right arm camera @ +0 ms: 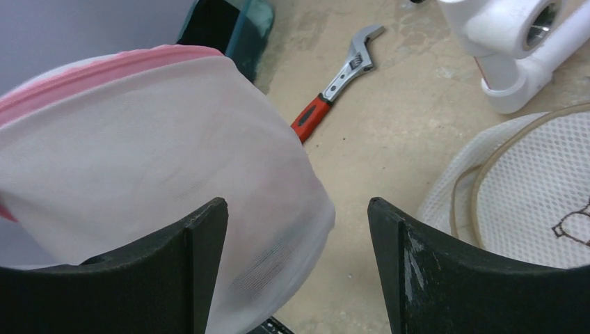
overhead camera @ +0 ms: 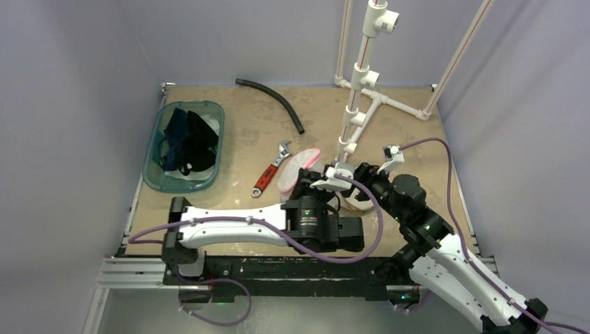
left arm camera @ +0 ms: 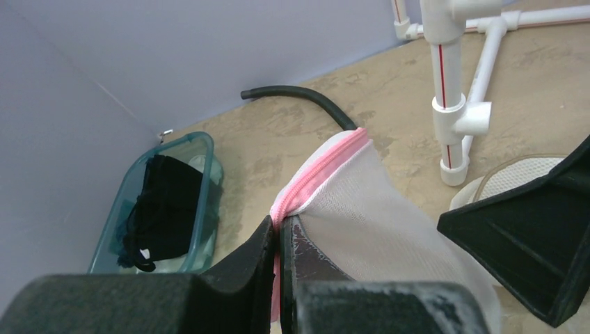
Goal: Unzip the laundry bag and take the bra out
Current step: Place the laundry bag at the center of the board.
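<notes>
While inside left pincer (left arm camera: 280,235), laundry bag (left arm camera: 379,216)

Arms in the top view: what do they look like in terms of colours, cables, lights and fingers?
The left arm and right arm have white shell links, black cylindrical joint housings and small green lights. A purple cable loops along each arm. The wrist views show black, wedge-shaped fingers with scuffed inner faces.

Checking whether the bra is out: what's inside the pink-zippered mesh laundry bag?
No contents show through the white mesh of the laundry bag. Its pink zipper looks closed where visible, pinched in the left gripper. Its lower part is hidden behind the jaws.
</notes>
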Motion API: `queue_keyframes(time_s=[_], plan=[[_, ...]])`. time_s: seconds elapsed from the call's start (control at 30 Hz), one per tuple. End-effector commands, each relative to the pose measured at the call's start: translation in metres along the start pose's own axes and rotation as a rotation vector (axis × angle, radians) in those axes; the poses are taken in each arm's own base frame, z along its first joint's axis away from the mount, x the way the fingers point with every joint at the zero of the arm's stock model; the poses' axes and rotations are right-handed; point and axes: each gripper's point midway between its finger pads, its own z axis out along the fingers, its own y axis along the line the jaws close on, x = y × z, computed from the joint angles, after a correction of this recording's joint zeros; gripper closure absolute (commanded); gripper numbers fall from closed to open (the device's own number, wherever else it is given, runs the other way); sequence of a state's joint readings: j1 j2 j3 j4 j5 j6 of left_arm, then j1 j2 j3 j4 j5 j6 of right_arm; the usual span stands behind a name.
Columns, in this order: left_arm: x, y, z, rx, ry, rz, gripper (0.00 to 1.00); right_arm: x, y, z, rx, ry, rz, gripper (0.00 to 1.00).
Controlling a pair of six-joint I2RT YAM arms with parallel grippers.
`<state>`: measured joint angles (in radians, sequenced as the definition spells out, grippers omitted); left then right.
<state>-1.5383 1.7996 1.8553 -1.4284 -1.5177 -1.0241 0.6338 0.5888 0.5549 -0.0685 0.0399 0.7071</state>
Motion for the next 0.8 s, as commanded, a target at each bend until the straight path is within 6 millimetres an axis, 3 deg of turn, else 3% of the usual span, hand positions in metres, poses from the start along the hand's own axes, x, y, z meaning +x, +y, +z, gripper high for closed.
queue_keyframes(time_s=[0.0,0.23,0.33,0.43,0.5,0.57,0.63,0.77], plan=[[-0.06,0.075,-0.019,-0.08,-0.194,-0.006,1.0,-0.029,0.046,-0.016,-0.161,-0.049,0.041,0.23],[-0.047,0.094,-0.051,0.067,-0.224,0.097,1.0,-0.045,0.091,-0.024,-0.292,0.006,0.143,0.22],[-0.043,0.108,-0.064,0.147,-0.231,0.105,1.0,-0.063,0.119,-0.032,-0.375,-0.001,0.182,0.21],[-0.035,0.113,-0.073,0.288,-0.194,0.229,1.0,-0.08,0.148,-0.04,-0.461,0.013,0.182,0.2],[-0.04,0.107,-0.076,0.443,-0.226,0.197,1.0,-0.088,0.16,-0.037,-0.489,0.02,0.178,0.19],[-0.049,0.114,-0.076,0.499,-0.27,0.094,1.0,-0.08,0.167,-0.03,-0.506,0.093,0.179,0.18],[-0.054,0.117,-0.076,0.508,-0.292,0.109,1.0,-0.074,0.168,-0.023,-0.51,0.141,0.193,0.18],[-0.054,0.097,-0.08,0.527,-0.333,0.214,1.0,-0.063,0.168,-0.015,-0.518,0.201,0.213,0.16]])
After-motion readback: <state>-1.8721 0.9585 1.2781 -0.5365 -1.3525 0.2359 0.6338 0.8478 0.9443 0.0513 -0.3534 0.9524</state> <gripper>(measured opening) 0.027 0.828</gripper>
